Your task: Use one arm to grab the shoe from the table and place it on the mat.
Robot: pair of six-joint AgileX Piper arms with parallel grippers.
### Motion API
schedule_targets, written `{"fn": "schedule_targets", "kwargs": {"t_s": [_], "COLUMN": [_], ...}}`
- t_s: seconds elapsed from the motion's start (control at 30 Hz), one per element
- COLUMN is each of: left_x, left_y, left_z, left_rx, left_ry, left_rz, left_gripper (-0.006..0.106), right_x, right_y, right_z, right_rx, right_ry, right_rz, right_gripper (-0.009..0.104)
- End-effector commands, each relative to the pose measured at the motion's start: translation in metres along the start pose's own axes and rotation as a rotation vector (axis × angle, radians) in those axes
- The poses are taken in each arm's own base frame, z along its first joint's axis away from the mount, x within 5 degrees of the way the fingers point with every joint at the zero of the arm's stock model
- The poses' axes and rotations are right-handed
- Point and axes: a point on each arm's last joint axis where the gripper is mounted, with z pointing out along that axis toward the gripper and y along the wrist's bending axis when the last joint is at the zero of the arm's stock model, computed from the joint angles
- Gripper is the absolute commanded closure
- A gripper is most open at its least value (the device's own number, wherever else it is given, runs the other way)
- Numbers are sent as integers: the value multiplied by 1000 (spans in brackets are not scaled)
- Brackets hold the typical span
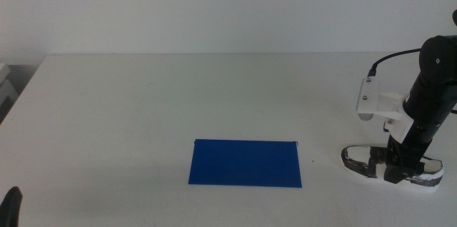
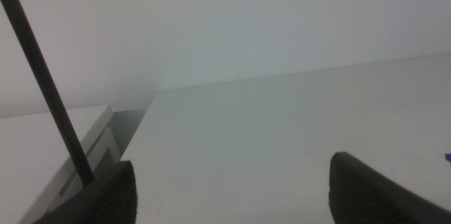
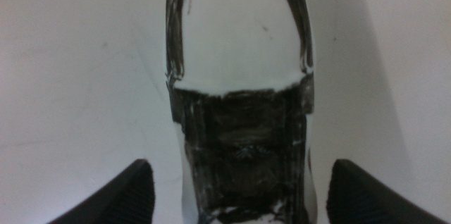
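The shoe, a white sneaker with black and grey patches, lies on the white table at the right, to the right of the deep-blue mat. The right arm comes down on the shoe, and its gripper is open, with one jaw on either side of the shoe's middle. In the right wrist view the shoe fills the space between the two spread jaws of the gripper. The left gripper waits open and empty at the table's near left corner, showing in the middle view.
A pale box-like object stands off the table's left edge, also at the left border of the middle view. The mat's corner shows in the left wrist view. A thin black cable crosses the left wrist view.
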Motion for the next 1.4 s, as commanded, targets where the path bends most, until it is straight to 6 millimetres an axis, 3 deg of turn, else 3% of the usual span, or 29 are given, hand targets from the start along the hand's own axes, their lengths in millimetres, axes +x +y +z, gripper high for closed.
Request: {"fn": "schedule_targets", "kwargs": {"t_s": [0.0,0.27,0.37,0.43,0.6,0.77,0.93,1.07,1.23,1.37], "left_x": [-6,-6,-6,-6,-6,-6,-6,-6,-6,-6], "left_y": [0,0,0,0,0,0,0,0,0,0], "left_z": [-1,-1,-1,-1,-1,-1,-1,-1,-1,-1], "left_rx": [-1,-1,-1,-1,-1,-1,-1,-1,-1,-1], "left_ry": [-83,-83,-83,-83,-83,-83,-83,-83,-83,-83], "left_rz": [-14,-14,-14,-14,-14,-14,-14,-14,-14,-14], "left_gripper": [7,7,7,7,7,7,7,7,7,7], "right_x": [-2,3,-2,-10,-40,-90,-143,-179,-206,-214], "right_y": [-2,4,7,7,8,26,52,69,88,91], "right_z": [-21,-17,-29,-44,-86,-115,-109,-93,-74,-57], "right_rx": [60,11,38,74,154,239,243,222,163,130], "right_ry": [-22,15,6,-9,-22,-122,-144,-146,-147,-133], "right_rz": [-17,-4,5,18,61,-66,-276,-371,-422,-430], "right_gripper": [39,64,89,99,99,99,99,99,99,99]}}
